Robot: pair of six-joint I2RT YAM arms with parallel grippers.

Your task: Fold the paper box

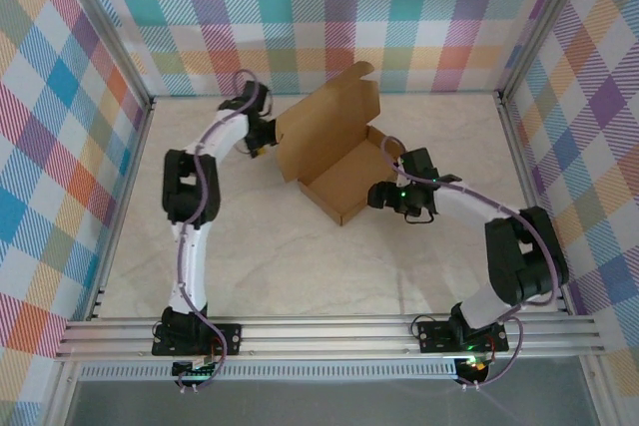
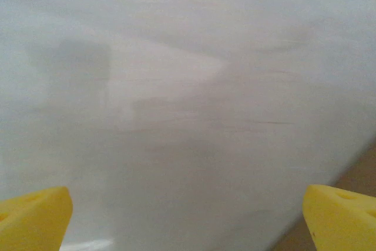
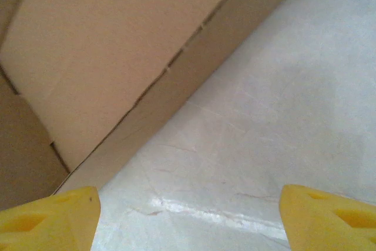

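Left fingers (image 2: 32,218), right fingers (image 3: 47,218): wide, empty

The box (image 1: 331,142) was matt brown cardboard, the table (image 1: 285,261) smooth and marbled, the fingers (image 3: 47,220) matt yellow plastic, the rail (image 1: 329,332) bare metal.

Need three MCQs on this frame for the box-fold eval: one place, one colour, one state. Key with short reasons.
1. Where is the paper box?
A. in the middle of the table
B. on the near rail
C. against the right wall

2. What colour are the right pincer fingertips?
A. black
B. yellow
C. blue

3. The box's lid is:
A. shut flat
B. standing up, open
C. torn off

Key:
1 A, the top view shows it mid-table.
2 B, yellow tips sit at the bottom corners of the right wrist view.
3 B, the lid rises behind the open base.
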